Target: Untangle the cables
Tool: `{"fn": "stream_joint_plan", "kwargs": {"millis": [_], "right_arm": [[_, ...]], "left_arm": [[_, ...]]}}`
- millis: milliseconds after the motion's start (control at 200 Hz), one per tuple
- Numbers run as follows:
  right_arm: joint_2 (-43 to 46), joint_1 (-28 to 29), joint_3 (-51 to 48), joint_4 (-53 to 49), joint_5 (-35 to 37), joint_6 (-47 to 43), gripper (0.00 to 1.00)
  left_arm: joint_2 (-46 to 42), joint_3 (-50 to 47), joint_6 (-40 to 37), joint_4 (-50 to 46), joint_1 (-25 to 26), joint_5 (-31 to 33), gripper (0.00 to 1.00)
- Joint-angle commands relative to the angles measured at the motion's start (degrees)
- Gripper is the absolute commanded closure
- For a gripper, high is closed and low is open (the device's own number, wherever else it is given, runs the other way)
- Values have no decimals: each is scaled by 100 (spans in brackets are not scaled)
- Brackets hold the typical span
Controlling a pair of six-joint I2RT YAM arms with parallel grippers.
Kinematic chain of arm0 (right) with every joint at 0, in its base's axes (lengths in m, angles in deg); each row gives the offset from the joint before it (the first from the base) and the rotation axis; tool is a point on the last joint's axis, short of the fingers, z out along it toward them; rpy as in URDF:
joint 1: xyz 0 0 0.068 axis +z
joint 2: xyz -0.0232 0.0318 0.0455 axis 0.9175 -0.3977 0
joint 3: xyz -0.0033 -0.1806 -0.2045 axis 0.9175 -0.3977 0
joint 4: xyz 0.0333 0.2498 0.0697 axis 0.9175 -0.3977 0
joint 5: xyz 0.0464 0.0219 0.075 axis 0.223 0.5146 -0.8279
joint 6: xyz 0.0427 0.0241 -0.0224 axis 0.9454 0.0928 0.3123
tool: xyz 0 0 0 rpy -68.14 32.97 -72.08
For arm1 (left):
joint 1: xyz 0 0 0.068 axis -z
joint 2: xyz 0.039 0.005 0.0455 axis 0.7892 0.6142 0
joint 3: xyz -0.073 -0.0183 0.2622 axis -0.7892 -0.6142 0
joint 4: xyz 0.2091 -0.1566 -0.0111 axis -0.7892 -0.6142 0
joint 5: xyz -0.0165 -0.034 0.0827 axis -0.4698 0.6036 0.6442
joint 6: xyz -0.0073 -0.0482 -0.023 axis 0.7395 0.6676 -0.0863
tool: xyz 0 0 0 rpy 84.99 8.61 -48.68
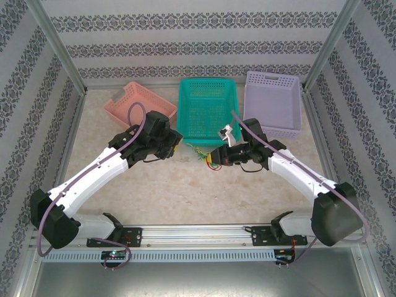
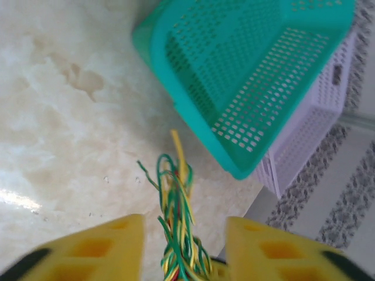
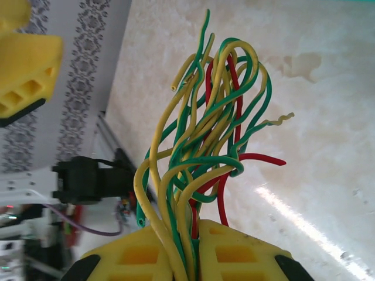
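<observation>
— Where are the cables (image 1: 199, 153) sitting right now?

— They are hanging in a small tangle over the middle of the table (image 1: 173, 192), a little toward its far edge, just in front of the near rim of the teal basket (image 1: 207, 111). Yellow, green and red strands are looping through one another. Whether the lowest loops are touching the tabletop cannot be told.

— What is the right gripper (image 3: 196, 231) doing?

— Its yellow jaws are pressing together on one end of the bundle, pinching the wires between them. In the right wrist view the strands are fanning out of that pinch. One red wire is sticking out sideways, and one yellow tip is curling like a small spring.

— And the left gripper (image 2: 184, 225)?

— It is facing the right one from the other side of the tangle, and the two arms are meeting near the table's centre. Its jaws are standing apart, and the cables are still beyond the gap between them. A strip of bare table is showing on either side of the wires, so neither jaw seems to be touching them.

— What else is standing on the table?

— Three baskets are lining the far edge. The pink basket (image 1: 139, 102) is lying tilted toward the far left corner. The teal one is sitting in the middle, and the lavender basket (image 1: 272, 102) is sitting toward the far right corner, just beside the teal one.
</observation>
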Motion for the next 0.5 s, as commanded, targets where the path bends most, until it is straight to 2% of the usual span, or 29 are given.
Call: {"fn": "stream_joint_plan", "kwargs": {"millis": [0, 70, 170, 265, 340, 400, 495], "right_arm": [[-117, -143, 272, 186, -761, 747, 100], [-205, -148, 337, 230, -863, 901, 100], [-280, -115, 410, 280, -934, 1029, 100], [-307, -78, 449, 230, -939, 1014, 100], [-296, -69, 432, 266, -926, 1025, 100], [-274, -69, 415, 349, -960, 1076, 100], [-274, -67, 424, 293, -1036, 1036, 100]], "left_arm": [[278, -143, -168, 224, 63, -590, 74], [348, -334, -3, 633, 103, -809, 73], [436, -525, 365, 1293, 125, -947, 66], [652, -429, 459, 1543, 143, -1069, 62], [850, -270, 423, 1494, 165, -1218, 62], [983, -77, 276, 1032, 167, -1252, 61], [941, -13, 106, 746, 152, -969, 52]]}}
